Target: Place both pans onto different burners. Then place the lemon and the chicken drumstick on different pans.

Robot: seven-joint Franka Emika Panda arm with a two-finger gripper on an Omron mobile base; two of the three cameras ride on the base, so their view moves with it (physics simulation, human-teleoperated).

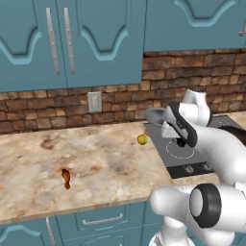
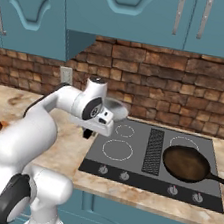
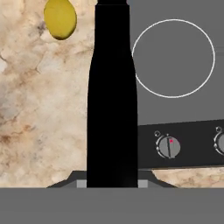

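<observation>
My gripper (image 3: pixel 112 183) is shut on the black handle (image 3: pixel 112 96) of the silver-grey pan (image 2: pixel 115 109), which hangs in the air over the left edge of the cooktop (image 2: pixel 135 175). From the left base the same pan (image 1: pixel 154 115) shows behind the hand, with the gripper (image 1: pixel 180 141) below it. The dark brown pan (image 2: pixel 185 163) sits on the front right burner. The front left burner (image 2: pixel 117 149) and back left burner (image 2: pixel 125 130) are bare. The lemon (image 1: pixel 142 139) lies on the counter just left of the cooktop. The chicken drumstick (image 1: pixel 66 178) lies far left, near the counter's front.
A brick wall with a wall socket (image 1: pixel 94 102) backs the marbled counter (image 1: pixel 96 158), and teal cabinets hang above. Control knobs (image 3: pixel 168 146) line the cooktop's front edge. A black vent strip (image 2: pixel 153 150) divides the cooktop.
</observation>
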